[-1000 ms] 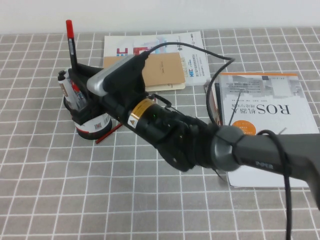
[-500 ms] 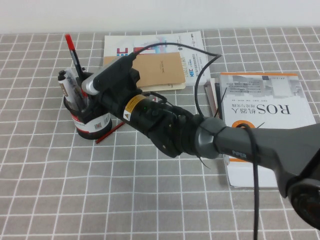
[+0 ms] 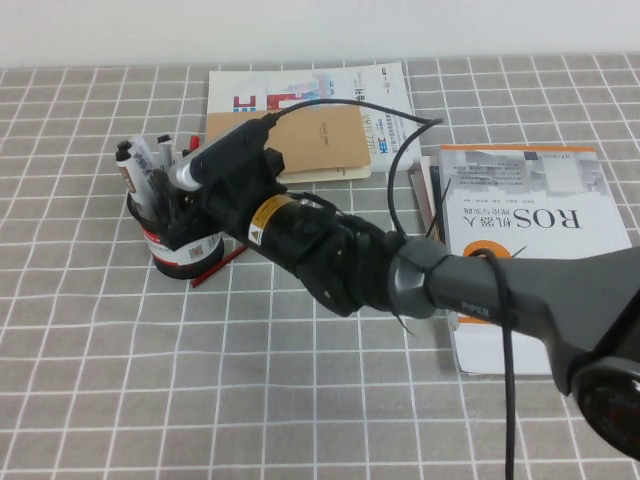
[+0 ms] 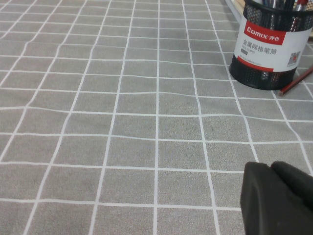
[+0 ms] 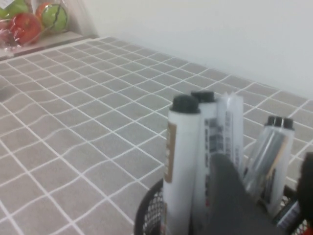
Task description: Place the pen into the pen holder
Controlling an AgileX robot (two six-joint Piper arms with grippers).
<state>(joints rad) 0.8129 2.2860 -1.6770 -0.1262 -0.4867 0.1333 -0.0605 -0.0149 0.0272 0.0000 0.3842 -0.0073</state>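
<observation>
The black mesh pen holder (image 3: 182, 250) with a red-and-white label stands at the left of the table, with grey-white markers (image 3: 130, 165) in it. It also shows in the left wrist view (image 4: 270, 46) and the right wrist view (image 5: 146, 208). My right gripper (image 3: 186, 212) is right over its mouth, open, with its fingers (image 5: 222, 191) spread around the markers (image 5: 183, 142). Of the pen, only a small red end (image 3: 186, 157) shows just above the rim; the barrel is hidden. My left gripper (image 4: 279, 196) is shut and empty, low over the cloth, well away from the holder.
A thin red pencil (image 3: 216, 266) lies on the cloth against the holder's base. A brown notebook (image 3: 325, 140) on leaflets lies behind the arm. A ROS book (image 3: 530, 235) lies at the right. My right arm spans the table's middle.
The pen stood high above the holder with its red cap up; it has sunk down into the holder. My right gripper has lowered onto the holder's mouth.
</observation>
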